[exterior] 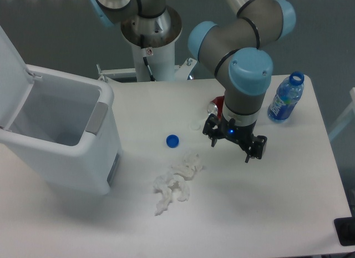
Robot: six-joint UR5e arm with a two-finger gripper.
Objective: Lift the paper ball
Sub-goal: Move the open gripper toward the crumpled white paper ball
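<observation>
The paper ball (176, 181) is a lumpy, elongated clump of crumpled white paper lying on the white table (266, 202), a little in front of the small blue bottle cap (172, 140). My gripper (231, 148) hangs above the table to the right of the paper ball and clear of it. Its two black fingers are spread wide apart, and nothing is between them.
A white bin (61, 133) with its lid open stands at the left. A blue water bottle (286, 99) stands at the back right. A red and silver can (216, 107) lies behind the gripper. A small white disc (194, 125) lies near the cap.
</observation>
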